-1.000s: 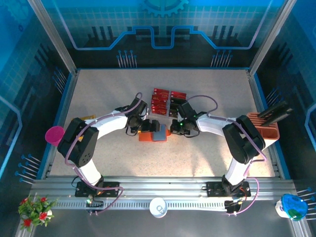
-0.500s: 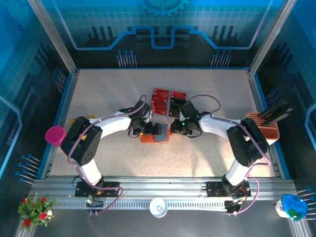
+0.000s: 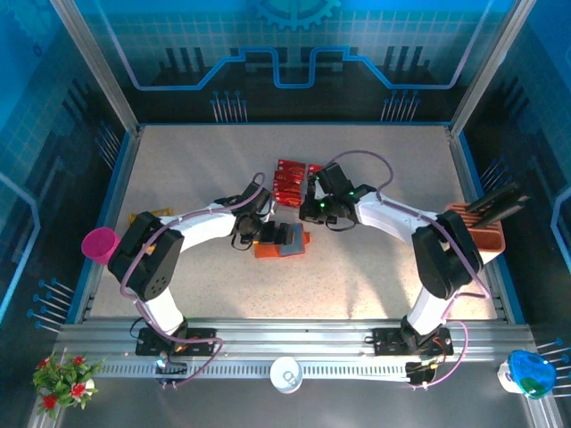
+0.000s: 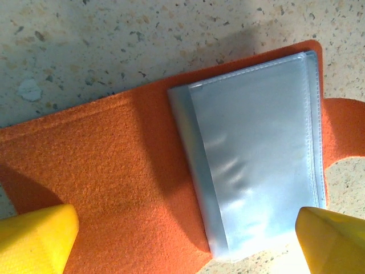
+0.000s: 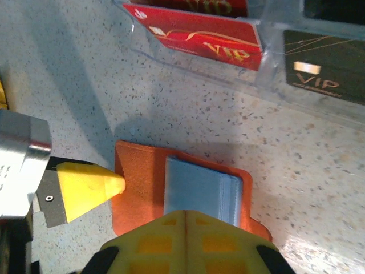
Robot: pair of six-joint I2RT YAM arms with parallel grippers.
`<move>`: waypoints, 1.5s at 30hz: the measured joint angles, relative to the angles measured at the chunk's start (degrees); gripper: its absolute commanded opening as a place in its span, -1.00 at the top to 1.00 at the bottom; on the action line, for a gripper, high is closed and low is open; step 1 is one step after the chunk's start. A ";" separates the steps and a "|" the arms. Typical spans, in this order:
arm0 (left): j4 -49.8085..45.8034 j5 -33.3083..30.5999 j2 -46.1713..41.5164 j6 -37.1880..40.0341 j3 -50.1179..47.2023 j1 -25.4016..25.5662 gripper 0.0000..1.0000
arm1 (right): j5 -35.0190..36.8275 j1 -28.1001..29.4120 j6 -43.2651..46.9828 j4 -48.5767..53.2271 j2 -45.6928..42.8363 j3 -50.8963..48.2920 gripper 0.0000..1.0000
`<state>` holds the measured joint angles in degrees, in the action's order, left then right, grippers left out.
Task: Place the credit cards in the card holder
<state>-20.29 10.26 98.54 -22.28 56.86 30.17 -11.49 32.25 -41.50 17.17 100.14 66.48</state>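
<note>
Orange card holder [image 4: 102,171] lies beneath spread left gripper [image 4: 182,245]; right gripper [image 5: 185,234] clenched empty beside credit cards [image 5: 199,34] in clear tray [image 5: 268,83].

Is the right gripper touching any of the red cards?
Apart. The right wrist view shows the shut right gripper over the wallet, with a stretch of bare table between it and the red cards.

This looks like a robot lab. Two white robot arms, the left arm [image 3: 192,223] and the right arm [image 3: 401,218], stand on a metal rail [image 3: 294,343] at the edge of a speckled table [image 3: 205,169]. Blue walls [image 3: 53,107] with drawn lines and a gear [image 3: 294,11] stand around it, held by metal posts [image 3: 94,62].
</note>
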 measured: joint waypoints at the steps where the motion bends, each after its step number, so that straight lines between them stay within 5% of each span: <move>1: 0.00 0.00 -0.07 0.00 -0.04 0.02 -0.98 | -0.11 0.31 0.00 0.02 1.07 0.59 1.00; 14: -0.04 -1.07 -0.81 0.33 -0.13 0.11 -0.99 | -1.18 1.09 0.87 0.44 9.64 1.95 1.00; 36: 0.00 -4.46 0.52 2.05 -0.13 0.11 -0.97 | -4.15 2.62 -2.21 -4.59 10.84 -0.57 1.00; 45: -0.66 -6.64 1.68 4.66 0.02 0.11 -0.54 | -4.48 2.58 -2.64 -5.29 10.82 -0.87 1.00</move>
<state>-20.95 3.62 100.22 -17.63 56.88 30.28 -15.97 34.83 -44.14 11.88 110.96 65.60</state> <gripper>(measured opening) 0.817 0.058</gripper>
